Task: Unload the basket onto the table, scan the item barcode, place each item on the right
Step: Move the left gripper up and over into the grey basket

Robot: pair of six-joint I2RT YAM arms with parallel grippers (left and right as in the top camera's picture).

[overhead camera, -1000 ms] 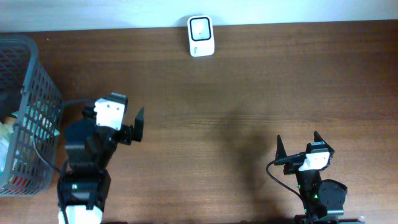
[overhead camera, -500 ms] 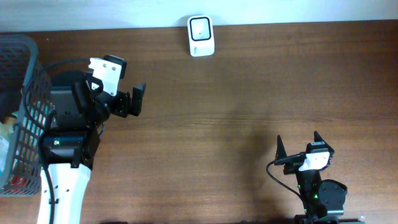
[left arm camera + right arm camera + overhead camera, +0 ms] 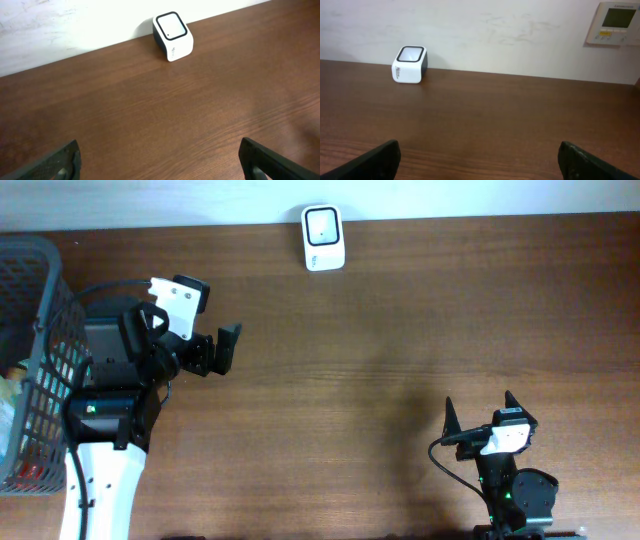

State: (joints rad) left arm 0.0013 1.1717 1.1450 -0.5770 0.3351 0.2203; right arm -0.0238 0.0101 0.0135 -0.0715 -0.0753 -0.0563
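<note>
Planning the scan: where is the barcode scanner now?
In the overhead view, the white barcode scanner stands at the far edge of the table, against the wall, slightly left of centre.

Barcode scanner stands on the table at its far edge, against the wall, about mid-width. Wire basket sits at the table's left edge. Left gripper is just right of the basket, nearer than the scanner. Right gripper is at the near right, well apart from both.

Small print on the scanner is illegible.
</note>
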